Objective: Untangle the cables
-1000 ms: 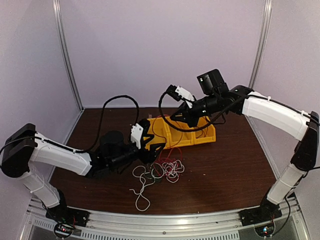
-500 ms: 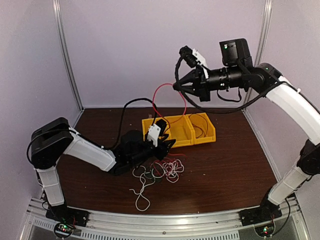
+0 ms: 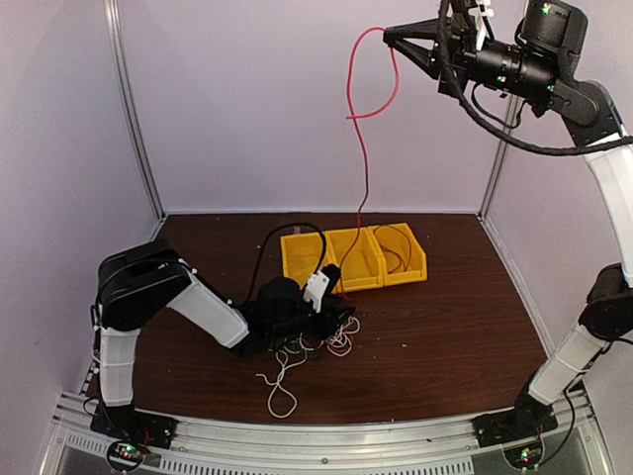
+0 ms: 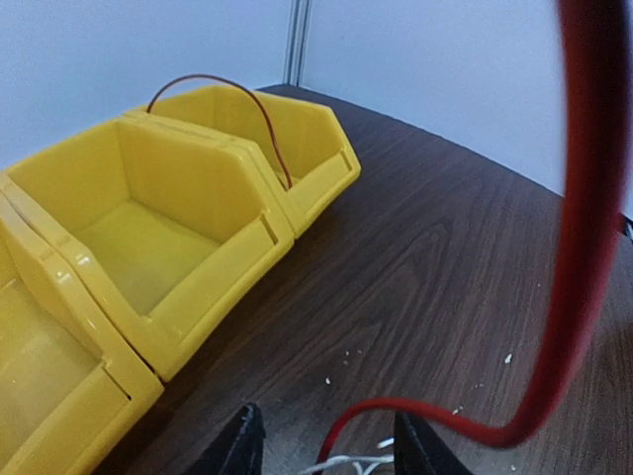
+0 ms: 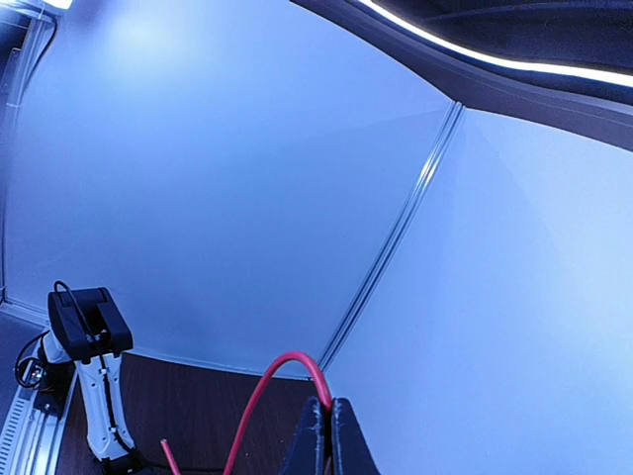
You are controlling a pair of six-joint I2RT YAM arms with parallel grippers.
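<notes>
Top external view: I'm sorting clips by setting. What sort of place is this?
Probably a robot lab test cell: plain pale walls held by aluminium posts, a dark wooden table, and two robot arms bolted to a metal rail along its near edge.

R gripper [image 3: 388, 35] is way up top for me, pinched on the red cable [image 3: 357, 139]. It loops just below the fingers, then drops twd the yellow bins [image 3: 398, 272]. L gripper [image 3: 339, 315] is low, fingers in the cable tangle [image 3: 336, 342]. White strands [image 3: 280, 381] trail behind them; can't tell the jaw gap.
</notes>
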